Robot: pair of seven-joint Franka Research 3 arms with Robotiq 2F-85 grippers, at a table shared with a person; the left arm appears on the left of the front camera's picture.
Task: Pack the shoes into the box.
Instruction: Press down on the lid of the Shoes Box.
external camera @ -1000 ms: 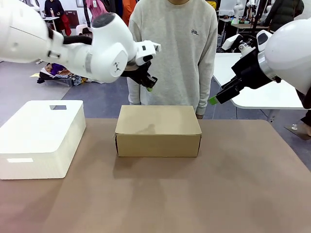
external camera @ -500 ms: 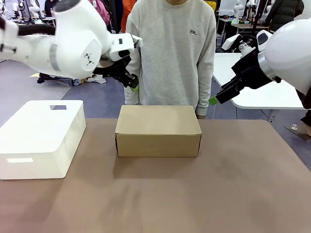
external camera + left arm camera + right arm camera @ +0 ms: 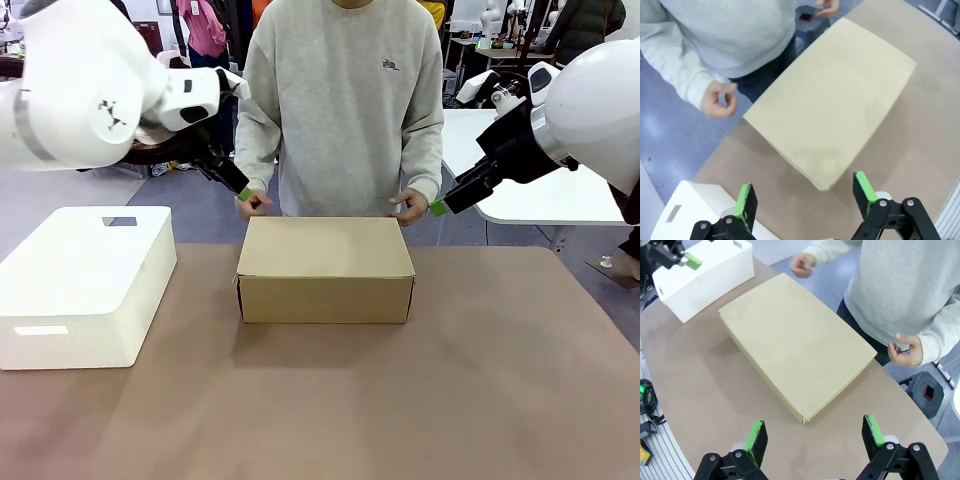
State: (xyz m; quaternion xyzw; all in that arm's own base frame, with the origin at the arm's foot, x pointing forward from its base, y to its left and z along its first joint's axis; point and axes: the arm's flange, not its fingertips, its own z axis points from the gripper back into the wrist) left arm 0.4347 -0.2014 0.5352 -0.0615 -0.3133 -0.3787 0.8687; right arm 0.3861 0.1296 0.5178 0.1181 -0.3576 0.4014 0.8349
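The brown cardboard box [image 3: 325, 262] lies in the middle of the table with its lid shut; it also appears as the box [image 3: 835, 105] and the box [image 3: 795, 345]. The shoes are hidden. My left gripper [image 3: 243, 192] hangs in the air off the box's far left corner, and its wrist view shows the left gripper [image 3: 805, 197] open with nothing between the green pads. My right gripper [image 3: 438, 207] hovers off the far right corner, and the right gripper [image 3: 815, 437] is open and holds nothing. The person's hands [image 3: 410, 207] are at the box's far edge.
A bulky white container [image 3: 85, 285] stands at the table's left, about a hand's width from the box. The person [image 3: 345, 100] stands close behind the table's far edge. The brown tabletop [image 3: 400, 400] in front of the box is bare.
My left arm swung left, away from above the box, and its jaws went from shut to open. The person's hands came up to the box's far edge. The right arm stayed put.
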